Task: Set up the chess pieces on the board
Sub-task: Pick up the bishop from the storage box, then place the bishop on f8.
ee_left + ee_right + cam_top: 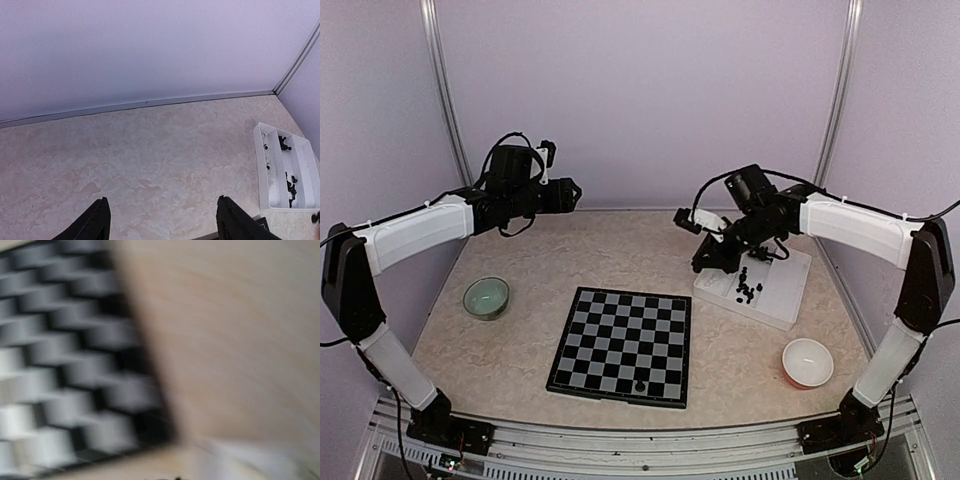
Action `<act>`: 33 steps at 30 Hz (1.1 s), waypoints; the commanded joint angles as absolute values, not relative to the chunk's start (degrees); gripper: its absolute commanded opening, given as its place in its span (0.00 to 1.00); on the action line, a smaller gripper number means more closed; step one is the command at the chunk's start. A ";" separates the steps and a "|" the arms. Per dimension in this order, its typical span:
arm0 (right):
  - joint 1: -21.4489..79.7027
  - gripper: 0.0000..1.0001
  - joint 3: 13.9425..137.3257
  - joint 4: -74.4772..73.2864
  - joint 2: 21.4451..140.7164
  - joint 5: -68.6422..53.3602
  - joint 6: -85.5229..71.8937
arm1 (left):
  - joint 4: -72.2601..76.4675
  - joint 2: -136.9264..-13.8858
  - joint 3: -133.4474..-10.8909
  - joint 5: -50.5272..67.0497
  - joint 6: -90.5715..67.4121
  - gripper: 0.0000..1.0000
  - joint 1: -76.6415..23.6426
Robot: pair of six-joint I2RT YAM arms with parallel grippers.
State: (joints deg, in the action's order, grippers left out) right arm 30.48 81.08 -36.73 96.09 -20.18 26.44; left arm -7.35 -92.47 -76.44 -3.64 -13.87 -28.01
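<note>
- Over the left end of the white compartment tray [785, 292], on the far right of the table: right gripper [703, 264], jaws closed to a sliver. Cannot tell whether on a piece, with the wrist view blurred to board checks and bare tabletop.
- Heaped loose in the tray's compartments as the supply: most of the black chess pieces [747, 287]. Tray just right of the board's far right corner, not touching it.
- Flat at the table's centre: board [620, 345], with one black piece [640, 384] upright on its nearest row and no other visible on it. Judged barely begun.
- High at the far left: left gripper [574, 193], jaws spread wide on nothing, likely to leave the right arm's path free.
- Open tabletop between tray and board for a short carry. Green bowl [486, 279] left of the board and white bowl [808, 342] at near right, both well off that line.
- Care needed at the tray's walls on lifting out.
</note>
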 commanded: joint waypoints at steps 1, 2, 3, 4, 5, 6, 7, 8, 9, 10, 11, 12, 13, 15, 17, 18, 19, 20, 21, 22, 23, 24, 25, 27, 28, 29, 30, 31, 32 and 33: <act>42.06 0.00 82.99 -42.49 98.59 -25.27 30.91 | -7.47 -91.59 -78.31 -5.06 -13.20 0.72 -26.30; 44.61 0.00 84.04 -43.26 99.71 -25.58 31.28 | -7.47 -91.52 -78.29 -5.17 -13.14 0.72 -26.10; 47.26 0.00 85.09 -43.97 101.00 -25.79 31.63 | -7.47 -91.38 -78.24 -5.30 -13.11 0.72 -25.92; 50.57 0.00 86.19 -44.53 102.44 -25.92 31.86 | -7.51 -91.33 -78.28 -5.33 -13.11 0.72 -25.81; 52.86 0.00 87.49 -45.19 104.39 -25.86 32.04 | -7.48 -91.32 -78.31 -5.16 -13.10 0.72 -25.58; 54.97 0.00 89.40 -45.82 106.21 -25.81 32.14 | -7.47 -91.25 -78.30 -5.04 -13.16 0.72 -25.43; 57.01 0.00 90.86 -46.37 107.88 -25.65 32.08 | -7.47 -91.23 -78.31 -4.86 -13.30 0.72 -25.33; 58.80 0.00 92.60 -46.74 109.42 -25.13 31.77 | -7.51 -91.23 -78.31 -4.58 -13.32 0.72 -25.31; 60.57 0.00 94.23 -47.05 111.13 -24.64 31.44 | -7.48 -91.23 -78.28 -4.36 -13.35 0.72 -25.31; 61.98 0.00 95.88 -47.57 112.57 -24.50 31.31 | -7.45 -91.19 -78.26 -4.16 -13.48 0.72 -25.31; 63.17 0.00 97.52 -48.08 114.09 -24.32 31.37 | -7.45 -91.15 -78.29 -4.01 -13.53 0.72 -25.31; 64.19 0.00 98.84 -48.60 115.45 -23.94 31.38 | -7.47 -91.21 -78.35 -3.92 -13.53 0.72 -25.31; 64.99 0.00 100.04 -48.94 116.69 -23.44 31.42 | -7.47 -91.16 -78.39 -3.87 -13.58 0.72 -25.31; 66.39 0.00 101.59 -49.15 118.64 -21.50 31.67 | -7.47 -91.08 -78.34 -3.66 -13.74 0.72 -25.33; 67.46 0.00 102.47 -48.85 120.37 -19.81 32.06 | -7.43 -90.93 -78.44 -3.32 -13.84 0.72 -25.24; 67.76 0.00 102.81 -48.67 121.12 -19.36 32.07 | -7.39 -90.89 -78.48 -3.24 -13.93 0.72 -25.23; 68.06 0.00 103.25 -48.71 122.04 -19.09 32.08 | -7.43 -90.81 -78.42 -3.13 -13.97 0.73 -25.24; 68.30 0.00 103.72 -48.88 122.87 -19.02 31.96 | -7.39 -90.73 -78.48 -2.97 -14.07 0.73 -25.16; 68.48 0.00 104.24 -49.02 123.80 -19.00 31.80 | -7.38 -90.66 -78.49 -2.87 -14.15 0.73 -25.07; 68.62 0.00 104.70 -49.14 124.55 -18.92 31.59 | -7.35 -90.69 -78.48 -2.67 -14.22 0.72 -24.98; 68.64 0.00 105.09 -49.01 125.18 -18.82 31.31 | -7.35 -90.70 -78.48 -2.50 -14.36 0.72 -24.82; 68.64 0.00 105.43 -48.85 125.75 -18.71 30.98 | -7.28 -90.67 -78.43 -2.34 -14.52 0.73 -24.77; 68.64 0.00 105.77 -48.72 126.20 -18.59 30.71 | -7.29 -90.69 -78.47 -2.14 -14.58 0.72 -24.64; 68.64 0.00 107.14 -48.61 127.34 -18.40 30.06 | -7.22 -90.62 -78.48 -1.83 -14.75 0.72 -24.52; 68.64 0.00 107.81 -48.60 127.92 -18.35 29.80 | -7.21 -90.62 -78.49 -1.77 -14.81 0.73 -24.44; 68.64 0.00 108.57 -48.68 128.48 -18.22 29.53 | -7.23 -90.62 -78.46 -1.70 -14.85 0.72 -24.43; 68.64 0.00 109.27 -48.71 129.02 -18.27 29.31 | -7.21 -90.55 -78.48 -1.67 -14.85 0.72 -24.36; 68.64 0.00 109.98 -48.78 129.55 -18.28 29.15 | -7.21 -90.53 -78.49 -1.66 -14.85 0.73 -24.35; 68.64 0.00 110.65 -48.92 130.06 -18.35 29.03 | -7.21 -90.48 -78.49 -1.60 -14.92 0.73 -24.27; 68.64 0.00 111.31 -49.05 130.56 -18.45 28.86 | -7.21 -90.51 -78.49 -1.58 -14.96 0.73 -24.26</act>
